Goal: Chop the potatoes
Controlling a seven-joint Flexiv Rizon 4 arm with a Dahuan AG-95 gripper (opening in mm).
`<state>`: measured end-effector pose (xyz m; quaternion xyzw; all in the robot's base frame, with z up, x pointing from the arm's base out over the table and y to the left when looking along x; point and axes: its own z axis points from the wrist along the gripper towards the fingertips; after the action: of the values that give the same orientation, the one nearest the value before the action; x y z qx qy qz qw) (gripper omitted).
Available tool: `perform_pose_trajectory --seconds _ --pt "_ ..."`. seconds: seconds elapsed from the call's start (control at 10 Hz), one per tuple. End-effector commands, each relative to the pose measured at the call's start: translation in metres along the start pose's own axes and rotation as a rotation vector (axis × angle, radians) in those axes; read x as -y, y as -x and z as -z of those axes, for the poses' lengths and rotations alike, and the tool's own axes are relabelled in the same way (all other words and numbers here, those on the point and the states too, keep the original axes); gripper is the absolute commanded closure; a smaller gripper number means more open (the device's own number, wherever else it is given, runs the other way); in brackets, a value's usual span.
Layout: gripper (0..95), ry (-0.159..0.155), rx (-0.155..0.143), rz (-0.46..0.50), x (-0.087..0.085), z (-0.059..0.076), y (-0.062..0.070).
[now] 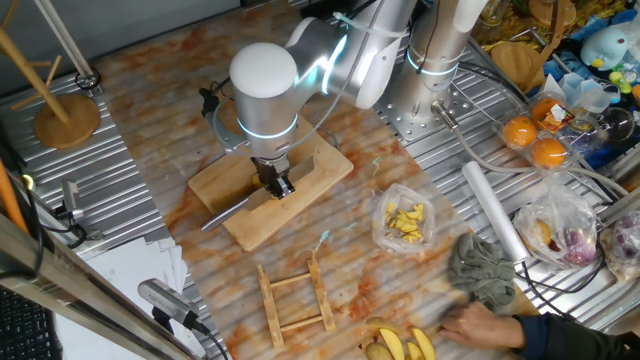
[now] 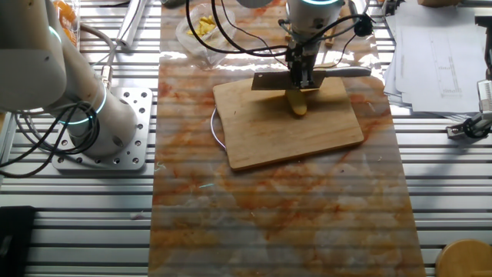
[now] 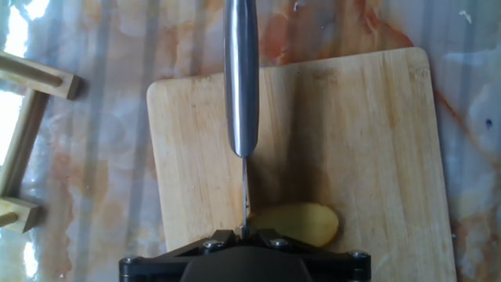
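Orange and white marbled cloth covers the middle of the desk (image 2: pixel 284 223), with ribbed metal on both sides of it. A wooden cutting board (image 2: pixel 307 135) lies on the cloth, near the robot's base. The potato (image 2: pixel 297 105) sits on the board, close to one long edge. It is small, smooth and pale yellow.

The robot arm bends down over the board. Its claw (image 2: pixel 301 77) is clamped on a knife (image 2: pixel 270 81). The flat blade stands on its edge right above the potato, and the shiny metal handle (image 3: pixel 241 78) sticks out past the board's edge. In the hand view the thin blade edge meets the potato (image 3: pixel 301 223) at one end. I cannot tell if it has cut in.

Past the board, toward the far corner of the cloth, lies a clear plastic bag (image 1: pixel 403 218) with yellow chunks inside. Near it a small wooden rack (image 1: pixel 295 293) lies flat on the cloth. A gray rag (image 1: pixel 482 270) sits by the cloth's edge, and a person's hand (image 1: pixel 478 322) rests just beside it. Some long yellow bananas (image 1: pixel 412 345) lie close to that hand. A white roll (image 1: pixel 492 210) lies on the ribbed metal, and three oranges (image 1: pixel 533 140) sit in a clear box farther back. White papers (image 2: pixel 434 46) rest on the other side of the desk.
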<state>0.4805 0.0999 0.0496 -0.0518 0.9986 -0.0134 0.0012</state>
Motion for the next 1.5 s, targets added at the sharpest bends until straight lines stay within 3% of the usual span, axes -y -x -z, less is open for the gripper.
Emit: perform_pose_trajectory --seconds 0.1,0.5,0.8,1.1,1.4,1.5 --pt "95.0 -0.007 0.004 -0.005 0.001 -0.006 -0.001" --pt "95.0 0.015 0.022 -0.014 0.003 -0.004 -0.005" --pt "95.0 -0.002 0.079 0.005 0.003 -0.019 -0.013" --pt "95.0 0.003 0.091 0.017 0.002 -0.027 -0.012" --pt "95.0 0.047 0.061 0.012 0.003 -0.017 -0.011" --pt "95.0 0.092 0.07 -0.012 0.003 -0.016 -0.009"
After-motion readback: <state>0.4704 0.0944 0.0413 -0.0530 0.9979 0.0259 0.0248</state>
